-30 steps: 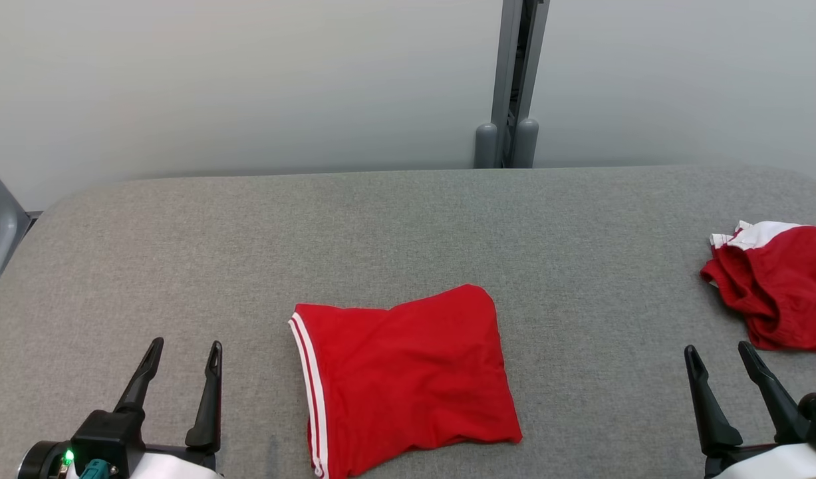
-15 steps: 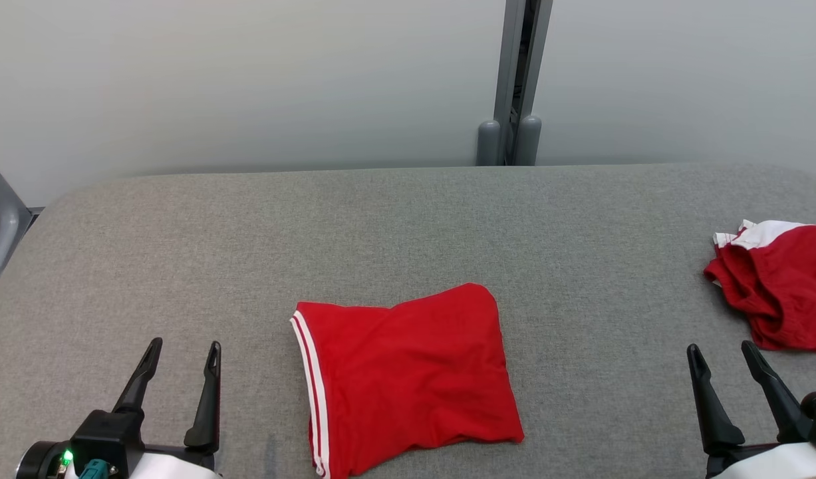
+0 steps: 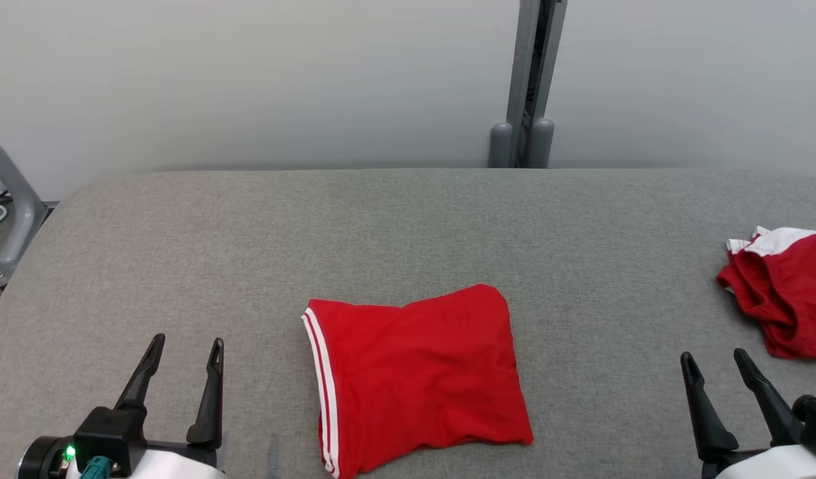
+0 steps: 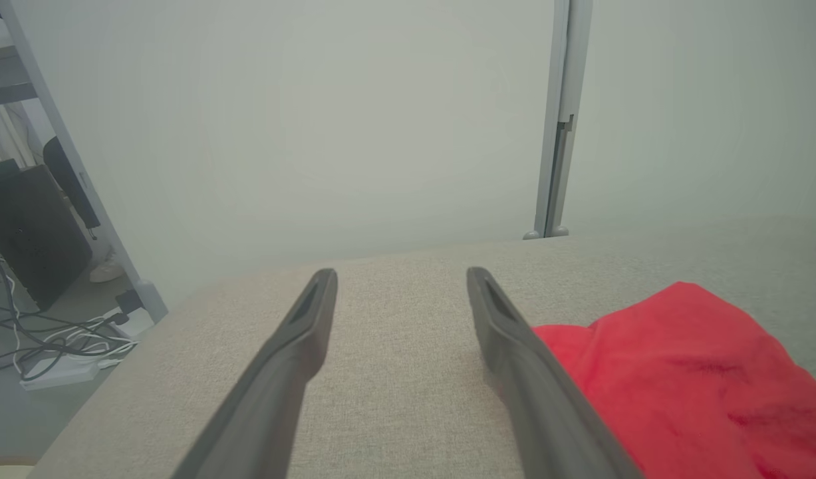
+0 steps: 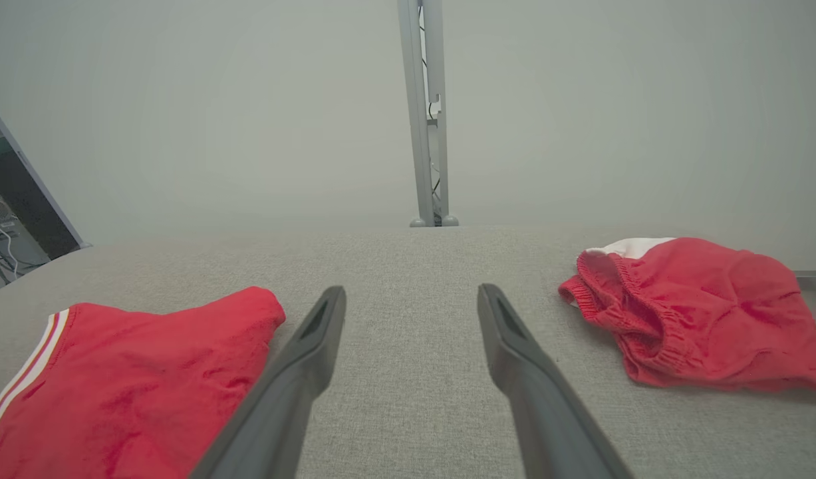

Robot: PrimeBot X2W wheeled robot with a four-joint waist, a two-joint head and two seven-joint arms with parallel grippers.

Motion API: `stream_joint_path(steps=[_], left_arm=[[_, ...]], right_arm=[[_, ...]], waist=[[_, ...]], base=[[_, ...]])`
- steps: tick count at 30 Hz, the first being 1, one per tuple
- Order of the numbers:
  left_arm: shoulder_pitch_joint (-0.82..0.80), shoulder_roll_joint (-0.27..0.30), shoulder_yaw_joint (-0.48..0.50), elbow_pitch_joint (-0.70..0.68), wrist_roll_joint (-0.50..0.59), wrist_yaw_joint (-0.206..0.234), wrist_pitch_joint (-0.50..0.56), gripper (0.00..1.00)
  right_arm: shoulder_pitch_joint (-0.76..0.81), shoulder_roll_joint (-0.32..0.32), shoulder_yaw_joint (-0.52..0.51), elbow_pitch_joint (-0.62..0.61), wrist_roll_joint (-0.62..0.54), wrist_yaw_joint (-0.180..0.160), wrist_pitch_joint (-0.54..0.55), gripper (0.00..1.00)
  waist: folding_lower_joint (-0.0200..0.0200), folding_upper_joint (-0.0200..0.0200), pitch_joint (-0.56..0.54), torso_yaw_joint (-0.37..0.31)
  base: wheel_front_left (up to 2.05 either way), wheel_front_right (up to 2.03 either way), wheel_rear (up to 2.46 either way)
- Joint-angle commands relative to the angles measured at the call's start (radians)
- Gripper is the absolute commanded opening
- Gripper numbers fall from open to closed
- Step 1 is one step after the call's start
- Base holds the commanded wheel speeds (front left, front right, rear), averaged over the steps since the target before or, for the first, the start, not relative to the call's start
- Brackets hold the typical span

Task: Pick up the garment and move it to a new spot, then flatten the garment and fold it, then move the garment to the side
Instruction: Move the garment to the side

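Note:
The garment (image 3: pixel 417 379) is red with white stripes along its left edge and lies folded into a rough square at the near middle of the grey padded table (image 3: pixel 408 219). My left gripper (image 3: pixel 186 341) stands open to its left, a short way off, with nothing between its fingers. In the left wrist view the garment (image 4: pixel 687 379) lies just right of the open left gripper (image 4: pixel 401 275). My right gripper (image 3: pixel 713 355) is open at the near right, empty and well clear of the fabric. The right wrist view has the garment (image 5: pixel 128 379) left of the right gripper (image 5: pixel 411 291).
A second red garment (image 3: pixel 787 293) with a white band lies crumpled at the table's right edge, just beyond my right gripper; the crumpled garment (image 5: pixel 700 313) is right of the fingers. A grey post (image 3: pixel 531 80) rises behind the table. A metal frame (image 3: pixel 15 206) and floor cables (image 4: pixel 48 346) lie off the left end.
The whole head view has shifted, so table, garments and post sit a little further right in the picture. Neither garment has moved on the table, and both grippers stay open.

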Motion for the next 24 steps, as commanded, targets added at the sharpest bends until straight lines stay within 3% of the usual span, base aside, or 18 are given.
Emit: stream_joint_path(steps=[1,7,13,24], left_arm=[[-0.020,0.006,-0.001,-0.003,0.002,0.006,-0.005,1.00],[-0.049,0.000,-0.015,-0.007,0.001,0.002,-0.018,1.00],[-0.074,-0.017,-0.034,0.019,-0.006,-0.007,-0.045,1.00],[-0.136,-0.048,-0.068,0.066,-0.011,-0.022,-0.096,1.00]], right_arm=[[-0.003,-0.010,0.004,0.002,0.005,0.000,0.011,1.00],[-0.077,-0.038,0.098,0.055,0.058,0.000,0.107,1.00],[-0.190,-0.073,0.223,0.194,0.121,0.000,0.171,1.00],[-0.351,-0.093,0.305,0.407,0.156,0.000,0.223,1.00]], waist=[[0.0000,-0.0001,0.002,0.015],[0.0000,-0.0001,0.039,0.084],[0.0000,-0.0001,0.093,0.170],[0.0000,-0.0001,0.189,0.267]], base=[[0.00,0.00,0.00],[0.00,0.00,0.00],[0.00,0.00,0.00],[0.00,0.00,0.00]])
